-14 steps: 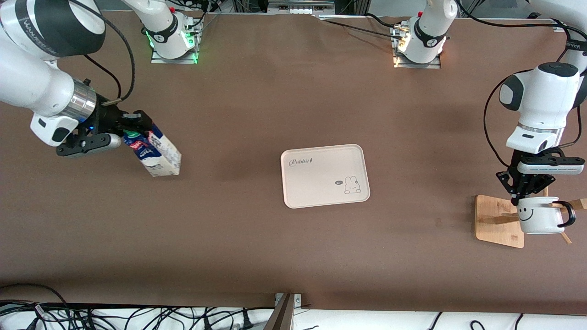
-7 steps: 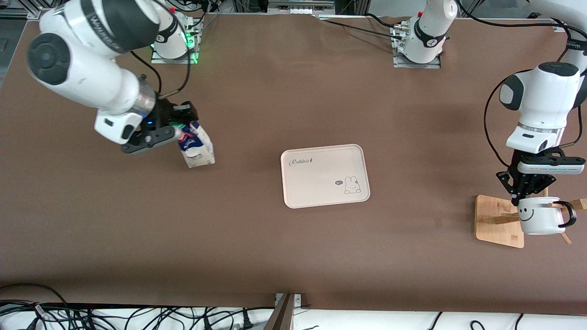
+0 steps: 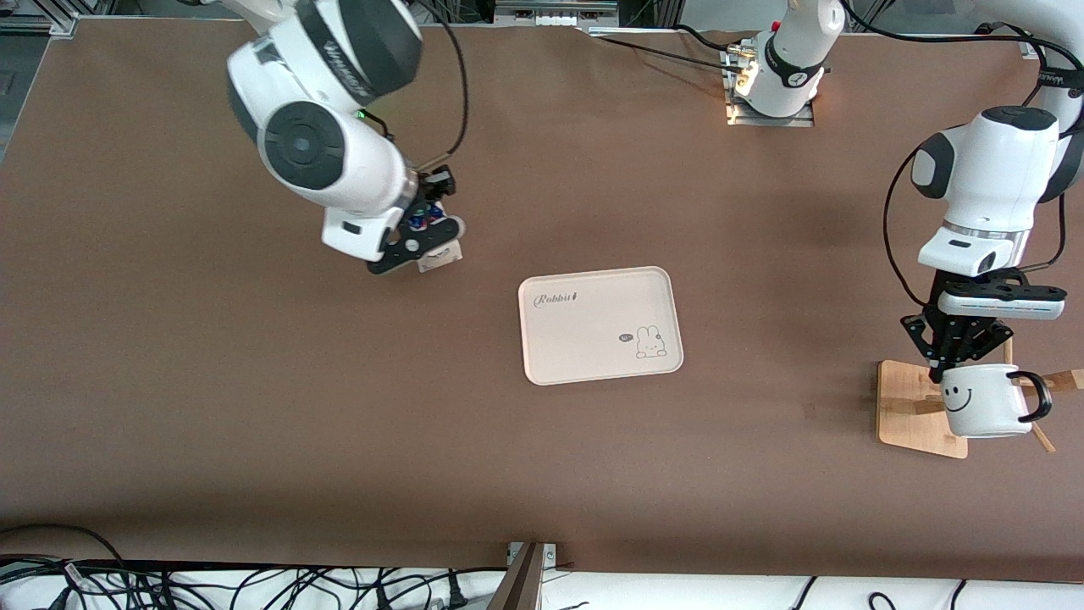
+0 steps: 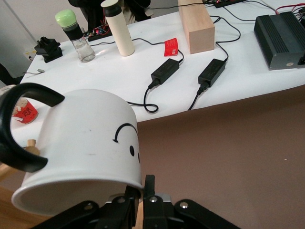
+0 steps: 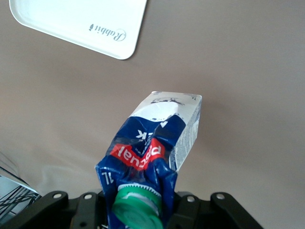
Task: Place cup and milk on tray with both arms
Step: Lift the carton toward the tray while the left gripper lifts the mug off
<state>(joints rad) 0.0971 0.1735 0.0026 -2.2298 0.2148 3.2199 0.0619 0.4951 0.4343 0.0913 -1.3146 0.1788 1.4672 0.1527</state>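
Observation:
The cream tray (image 3: 600, 324) with "Rabbit" lettering lies mid-table; two corners of it show in the right wrist view (image 5: 81, 21). My right gripper (image 3: 428, 230) is shut on the top of the blue and white milk carton (image 3: 441, 254) and holds it in the air over bare table beside the tray, toward the right arm's end. Its green cap (image 5: 137, 206) sits between the jaws. My left gripper (image 3: 948, 364) is shut on the rim of the white smiley cup (image 3: 982, 398), held over the wooden rack base (image 3: 910, 407). The cup fills the lower left of the left wrist view (image 4: 81, 148).
Wooden pegs of the rack (image 3: 1059, 379) stick out by the cup's black handle (image 3: 1035, 396). The arm bases (image 3: 775, 80) stand along the table's edge farthest from the front camera. Cables lie off the table's nearest edge (image 3: 254, 585).
My right arm has swung the milk carton from the right arm's end of the table toward the tray. My left gripper has lifted the cup slightly and shifted it a little toward the tray.

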